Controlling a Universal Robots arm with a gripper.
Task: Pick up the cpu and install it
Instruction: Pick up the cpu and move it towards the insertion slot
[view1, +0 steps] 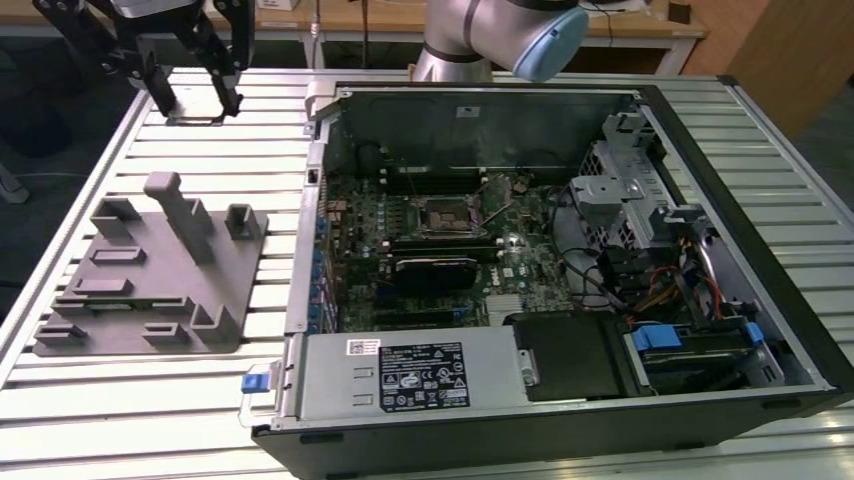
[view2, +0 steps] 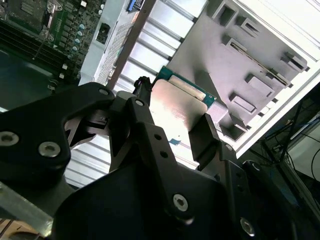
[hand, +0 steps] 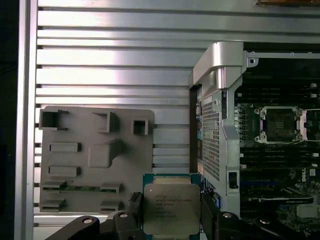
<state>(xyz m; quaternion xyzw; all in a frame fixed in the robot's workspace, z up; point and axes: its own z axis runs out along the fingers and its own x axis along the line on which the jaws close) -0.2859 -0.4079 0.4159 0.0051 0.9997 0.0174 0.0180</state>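
Observation:
My gripper (view1: 198, 108) hangs above the slatted table at the exterior view's far left, beyond the grey fixture (view1: 147, 270). It is shut on the cpu (hand: 171, 207), a small square chip with a silvery metal top and a green rim. The black fingers (hand: 210, 217) press on two opposite edges of the chip. In the second wrist view the cpu (view2: 175, 102) shows a shiny flat face between the fingers (view2: 205, 132). The empty socket frame (view1: 443, 213) sits in the middle of the motherboard, away from the gripper, and appears as the socket frame (hand: 279, 123) in the first wrist view.
The open computer case (view1: 747, 170) lies on the slatted aluminium table (view1: 160, 400), its metal wall (hand: 220, 100) between the gripper and the motherboard. A black rectangular module (view1: 430, 270) sits just below the socket. The grey fixture (hand: 95, 155) has several raised blocks and a tall post.

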